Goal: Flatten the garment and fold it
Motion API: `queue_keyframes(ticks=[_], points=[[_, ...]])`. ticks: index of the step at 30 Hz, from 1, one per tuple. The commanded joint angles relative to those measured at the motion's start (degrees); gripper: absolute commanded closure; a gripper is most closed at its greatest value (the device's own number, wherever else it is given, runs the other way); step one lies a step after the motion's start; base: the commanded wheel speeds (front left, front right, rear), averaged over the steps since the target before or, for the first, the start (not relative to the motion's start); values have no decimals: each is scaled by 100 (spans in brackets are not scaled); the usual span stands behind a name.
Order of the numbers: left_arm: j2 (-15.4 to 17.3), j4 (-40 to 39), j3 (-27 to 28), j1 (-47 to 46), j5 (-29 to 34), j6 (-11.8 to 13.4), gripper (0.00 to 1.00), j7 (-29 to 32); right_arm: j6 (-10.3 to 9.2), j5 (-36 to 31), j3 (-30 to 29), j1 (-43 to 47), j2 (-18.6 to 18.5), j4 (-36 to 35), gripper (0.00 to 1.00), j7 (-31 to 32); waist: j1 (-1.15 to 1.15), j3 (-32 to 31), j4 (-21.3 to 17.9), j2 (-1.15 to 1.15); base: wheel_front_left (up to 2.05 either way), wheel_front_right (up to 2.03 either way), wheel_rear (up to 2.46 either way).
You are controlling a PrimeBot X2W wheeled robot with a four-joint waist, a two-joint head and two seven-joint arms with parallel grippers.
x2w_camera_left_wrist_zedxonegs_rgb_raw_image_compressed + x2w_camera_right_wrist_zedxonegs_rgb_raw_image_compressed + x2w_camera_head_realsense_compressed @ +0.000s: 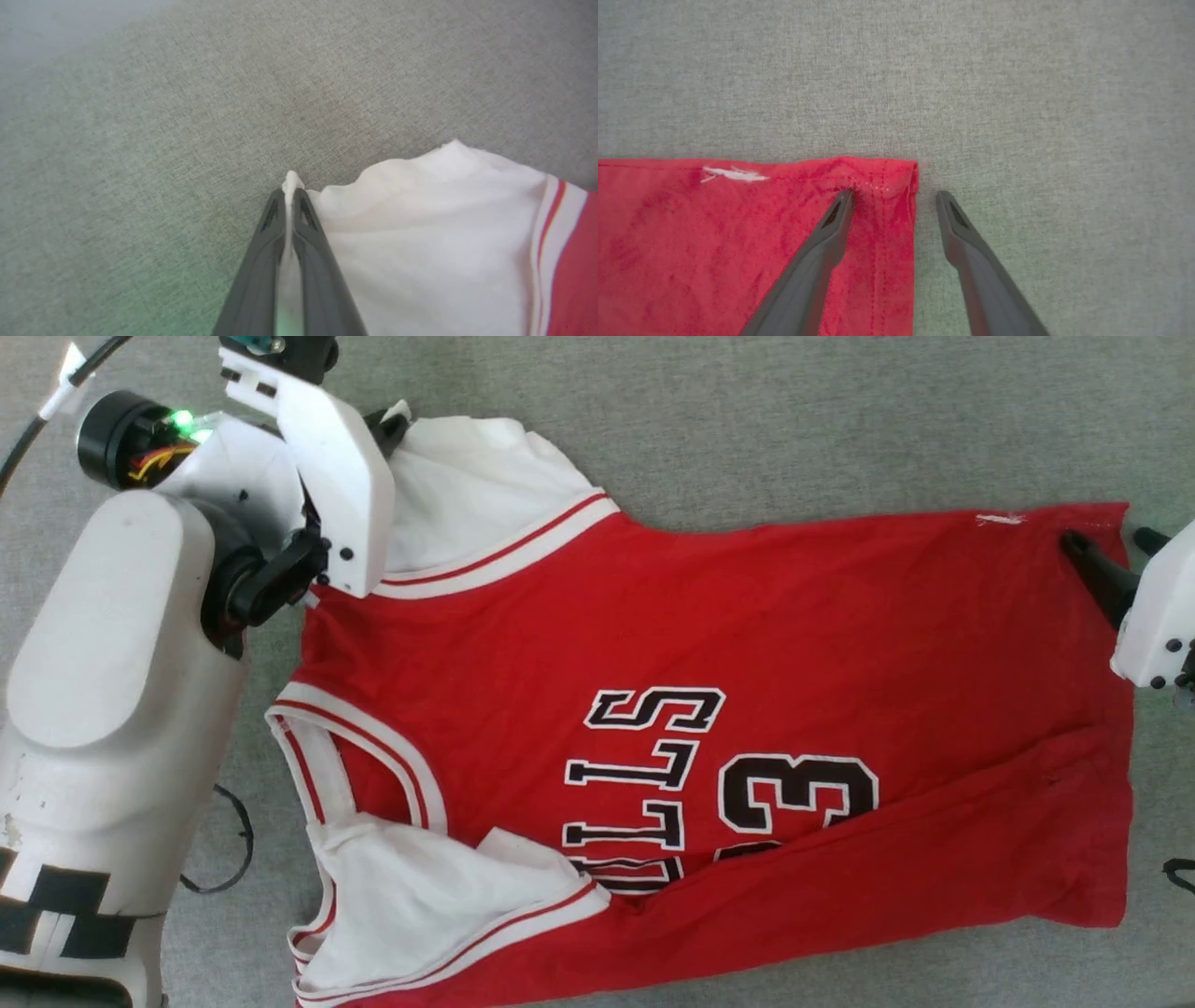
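Note:
The garment (747, 635), a red jersey with black lettering, lies spread on the grey surface with its neck to the left and its hem to the right. Its near side is folded up over part of the lettering, and the near white sleeve (420, 887) lies folded onto the front. My left gripper (392, 425) is at the far white sleeve (420, 224). The left gripper (292, 191) is shut, with the sleeve's edge pinched between its fingers. My right gripper (1111, 541) is open at the hem's far corner. In the right wrist view the right gripper (895, 193) has one finger on the red cloth (691, 233) and one on the surface beside it.
Grey woven cloth (747, 429) covers the whole work surface around the jersey. My pale left forearm (103, 709) fills the left side, with a thin black cable (233, 859) looping beside it. Another dark cable end (1178, 873) shows at the right edge.

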Motion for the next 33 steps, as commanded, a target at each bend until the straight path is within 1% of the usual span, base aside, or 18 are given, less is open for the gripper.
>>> queue_keyframes(ticks=[1, 4, 8, 12, 17, 19, 22, 27, 33], points=[[-9, 125, -71, 29, 10, 1, 100, 18, -4, 16, 31, -52, -3, 19, 100, 67, 0, 24, 20, 0, 0, 0, 0], [-3, 146, -80, -14, -1, -2, 100, -20, -4, 21, 58, -37, -36, -47, 100, 130, 0, 25, 26, 0, 0, 0, 0], [31, 124, -45, -44, 37, -5, 100, -309, -4, -40, 29, -69, -87, -128, 100, -119, 0, -1, 26, 0, 0, 0, 0], [55, 57, 69, -26, 113, 1, 100, -1009, -4, -34, 17, -41, -75, -84, 100, -465, 0, -48, 45, 0, 0, 0, 0], [79, -194, 212, 240, 146, -11, 100, -2101, -4, 71, 47, 176, -65, -36, 100, -861, 0, -210, 102, 0, 0, 0, 0], [89, -377, 258, 480, 130, -13, 100, -2481, -4, 129, 42, 314, -66, -43, 100, -1020, 0, -314, 140, 0, 0, 0, 0], [97, -699, 329, 965, 45, 11, 100, -2873, -4, 211, 13, 553, -81, -80, 100, -1245, 0, -480, 211, 0, 0, 0, 0], [141, -1320, 573, 1906, -152, 203, 100, -3368, -4, 350, -66, 957, -51, -197, 100, -1597, 0, -807, 299, 0, 0, 0, 0], [187, -2108, 771, 3025, -429, 414, 100, -3581, -4, 491, -196, 1540, 32, -426, 100, -1846, 0, -1236, 391, 0, 0, 0, 0]])
